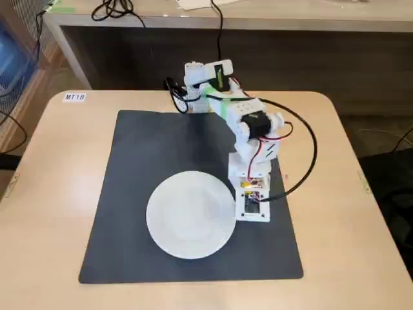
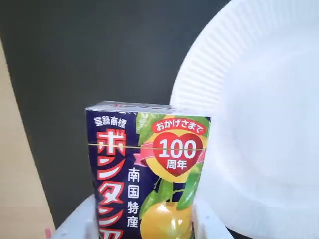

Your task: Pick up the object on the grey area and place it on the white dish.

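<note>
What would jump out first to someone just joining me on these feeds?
In the wrist view, a small box with navy, red and yellow Japanese print fills the lower centre, standing between the white fingers of the claw. Just right of it lies the ribbed white dish. In the fixed view, that dish sits at the front of the dark grey mat, with the white arm bent over its right edge.

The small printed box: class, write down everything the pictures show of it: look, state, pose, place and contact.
The small printed box looks like thin card. Its face is dark purple with red and white Japanese lettering, a yellow citrus fruit with green leaves, and a red heart reading 100. In the wrist view it stands upright between the white fingers of the gripper, over the grey mat beside the white dish. The fixed view shows only a glimpse of it under the gripper.
</note>
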Controlling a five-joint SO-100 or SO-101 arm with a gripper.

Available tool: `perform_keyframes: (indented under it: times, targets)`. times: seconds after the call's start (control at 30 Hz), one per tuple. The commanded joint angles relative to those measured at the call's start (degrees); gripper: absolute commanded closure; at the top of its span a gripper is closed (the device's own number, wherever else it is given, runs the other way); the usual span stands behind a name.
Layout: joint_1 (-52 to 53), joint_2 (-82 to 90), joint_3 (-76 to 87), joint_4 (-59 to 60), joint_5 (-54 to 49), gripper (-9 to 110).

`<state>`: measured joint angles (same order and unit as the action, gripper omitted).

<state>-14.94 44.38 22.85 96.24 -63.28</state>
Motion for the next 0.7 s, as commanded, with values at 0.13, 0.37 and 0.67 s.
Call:
perform_keyframes:
  times: [0.13,0.37,0.67]
  targets:
    - [9.23,4.57,-3.69,0.09,0.26,84]
    - [13.8,3.43,-3.78,-0.18,0.44,84]
    - [16.0,-0.62,-3.87,0.18,0.79,86]
